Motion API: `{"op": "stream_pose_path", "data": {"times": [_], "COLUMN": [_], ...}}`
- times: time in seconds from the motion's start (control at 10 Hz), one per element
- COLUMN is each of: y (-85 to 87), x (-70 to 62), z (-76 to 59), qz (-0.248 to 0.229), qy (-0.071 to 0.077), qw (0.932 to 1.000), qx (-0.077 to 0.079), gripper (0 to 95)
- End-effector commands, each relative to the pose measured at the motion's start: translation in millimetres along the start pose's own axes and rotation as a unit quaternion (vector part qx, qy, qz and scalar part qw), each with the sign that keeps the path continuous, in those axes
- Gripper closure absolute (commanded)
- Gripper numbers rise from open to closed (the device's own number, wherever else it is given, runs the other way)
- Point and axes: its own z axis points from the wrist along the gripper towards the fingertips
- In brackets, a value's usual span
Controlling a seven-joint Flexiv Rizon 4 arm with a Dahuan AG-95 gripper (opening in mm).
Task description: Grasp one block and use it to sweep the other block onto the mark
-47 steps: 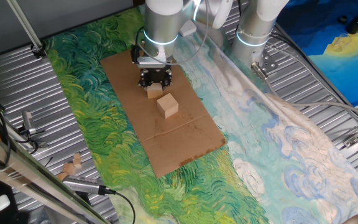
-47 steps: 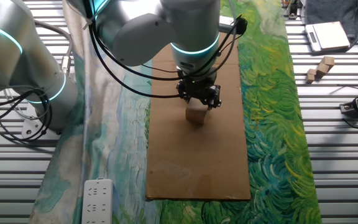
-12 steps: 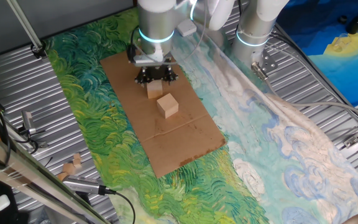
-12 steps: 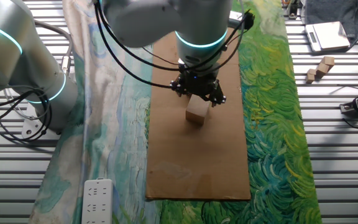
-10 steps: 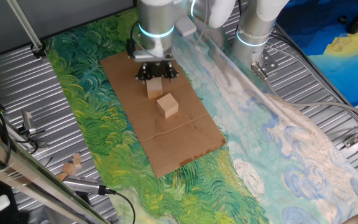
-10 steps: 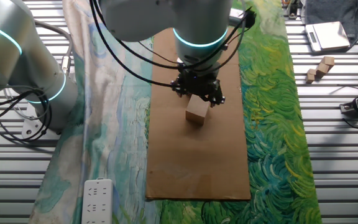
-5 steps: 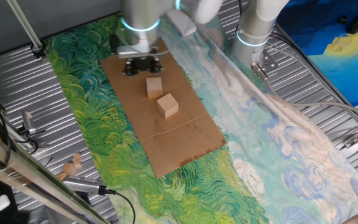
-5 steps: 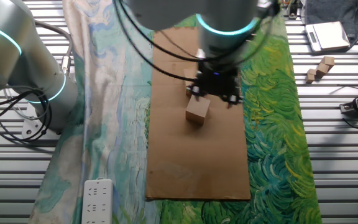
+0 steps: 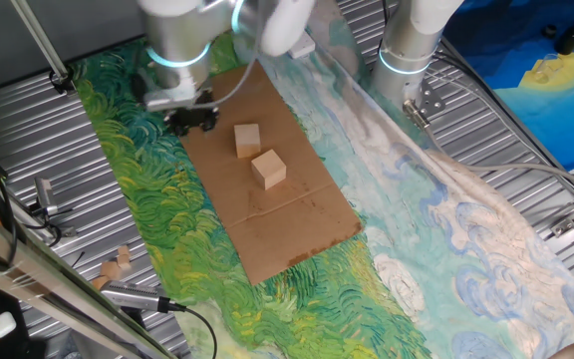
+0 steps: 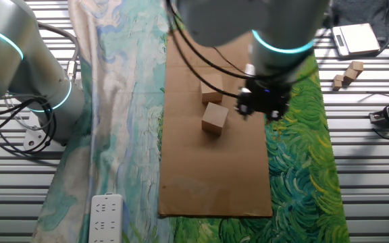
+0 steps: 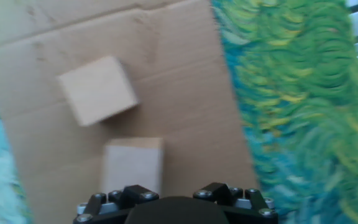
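From one fixed view, your gripper [image 9: 193, 120] hangs off the cardboard [image 9: 297, 219] edge, holding nothing; two blocks [image 9: 247, 139] [image 9: 268, 168] lie close together. The other fixed view agrees. Hand view: fingers unseen, so you cannot tell their spread; no mark visible.

blocks [image 9: 257, 155] pale tan wood | cardboard [image 9: 297, 214] brown | cloth [image 9: 147, 214] green swirls

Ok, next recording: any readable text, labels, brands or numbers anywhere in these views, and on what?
None can be read.
The two wooden blocks and the cardboard sheet are unmarked.
The white power strip and the grey device at the table's edge show no print that can be made out.
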Motion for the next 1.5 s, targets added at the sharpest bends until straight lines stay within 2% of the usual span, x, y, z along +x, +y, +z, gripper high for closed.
{"op": "stream_pose_path", "data": {"times": [0.1,0.4,0.6,0.8,1.1,1.3,1.5], "y": [-17.6,-34.7,-37.8,-38.0,-38.0,-38.0,-38.1], "x": [-6.6,-17.5,-19.8,-20.2,-20.7,-21.5,-24.0], "z": [13.6,24.0,34.4,35.7,35.6,35.3,35.5], "qz": [-0.009,-0.008,0.002,0.022,0.031,0.037,0.055], "qy": [0.000,0.005,0.000,0.008,0.009,0.021,0.021], "qw": [0.9999,0.9999,1.0000,0.9997,0.9994,0.9990,0.9982], "qx": [0.005,0.007,0.009,0.010,0.011,0.011,0.012], "gripper": [95.0,95.0,95.0,95.0,95.0,95.0,95.0]}}
